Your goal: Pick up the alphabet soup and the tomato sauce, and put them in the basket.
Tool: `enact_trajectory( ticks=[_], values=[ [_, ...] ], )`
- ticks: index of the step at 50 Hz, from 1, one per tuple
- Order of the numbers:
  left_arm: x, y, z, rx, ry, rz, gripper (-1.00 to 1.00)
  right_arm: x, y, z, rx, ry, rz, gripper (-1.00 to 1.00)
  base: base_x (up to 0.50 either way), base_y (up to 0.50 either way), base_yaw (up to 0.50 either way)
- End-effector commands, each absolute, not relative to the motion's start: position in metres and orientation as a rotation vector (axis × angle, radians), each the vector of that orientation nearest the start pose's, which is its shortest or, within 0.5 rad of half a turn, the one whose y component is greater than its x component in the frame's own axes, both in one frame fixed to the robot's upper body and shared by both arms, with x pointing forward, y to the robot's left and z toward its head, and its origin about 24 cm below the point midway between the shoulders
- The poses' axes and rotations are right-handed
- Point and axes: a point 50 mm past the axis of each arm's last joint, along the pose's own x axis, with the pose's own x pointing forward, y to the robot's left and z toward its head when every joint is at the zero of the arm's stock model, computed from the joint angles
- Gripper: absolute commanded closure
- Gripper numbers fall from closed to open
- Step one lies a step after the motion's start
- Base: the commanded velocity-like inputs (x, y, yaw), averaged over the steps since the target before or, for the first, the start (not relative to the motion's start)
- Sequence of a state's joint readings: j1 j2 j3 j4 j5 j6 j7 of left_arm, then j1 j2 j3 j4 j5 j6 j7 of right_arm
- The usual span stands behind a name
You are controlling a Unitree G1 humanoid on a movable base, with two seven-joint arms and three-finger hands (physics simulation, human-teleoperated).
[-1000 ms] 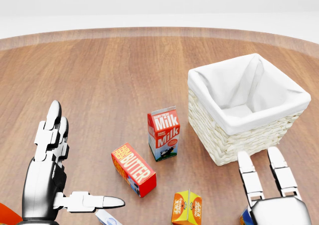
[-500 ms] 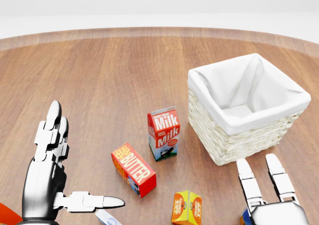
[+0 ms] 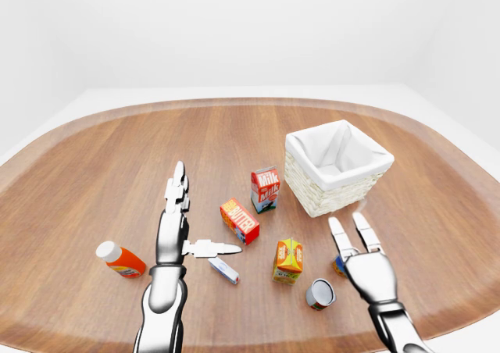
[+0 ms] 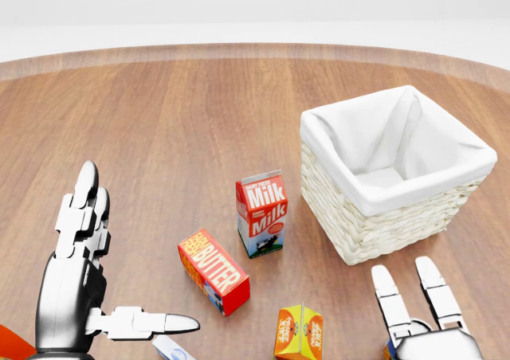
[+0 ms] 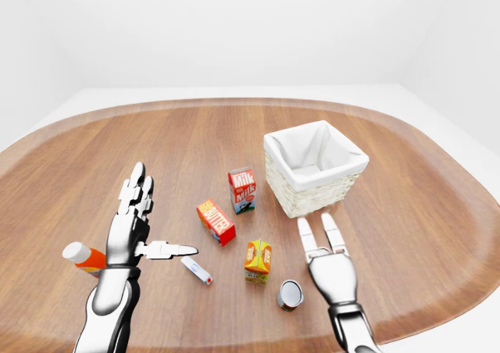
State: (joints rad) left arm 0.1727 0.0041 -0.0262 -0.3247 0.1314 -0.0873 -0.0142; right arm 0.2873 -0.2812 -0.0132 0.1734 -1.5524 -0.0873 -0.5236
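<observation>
Two cans (image 3: 320,294) visible, one basket (image 3: 337,167) (both hands spread).

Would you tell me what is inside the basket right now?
The basket shows only its white cloth liner; no can or other item is visible in it. Its near wall hides a small part of the floor in the head view.
</observation>
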Motion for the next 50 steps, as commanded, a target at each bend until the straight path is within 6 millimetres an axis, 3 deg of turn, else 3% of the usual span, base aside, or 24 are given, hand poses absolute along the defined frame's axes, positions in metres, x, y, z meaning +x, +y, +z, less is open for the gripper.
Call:
enact_trajectory(
  ticks=[1, 50],
  values=[
    [0.218, 0.153, 0.083, 0.136, -0.227, 0.011, -1.0, 0.173, -0.218, -0.028, -1.802, -0.081, 0.044, -1.0, 0.0, 0.0, 0.0],
    [0.217, 0.152, 0.084, 0.136, -0.23, 0.01, -1.0, 0.196, -0.232, -0.06, -1.808, 0.047, 0.175, -1.0, 0.0, 0.0, 0.0]
  ],
)
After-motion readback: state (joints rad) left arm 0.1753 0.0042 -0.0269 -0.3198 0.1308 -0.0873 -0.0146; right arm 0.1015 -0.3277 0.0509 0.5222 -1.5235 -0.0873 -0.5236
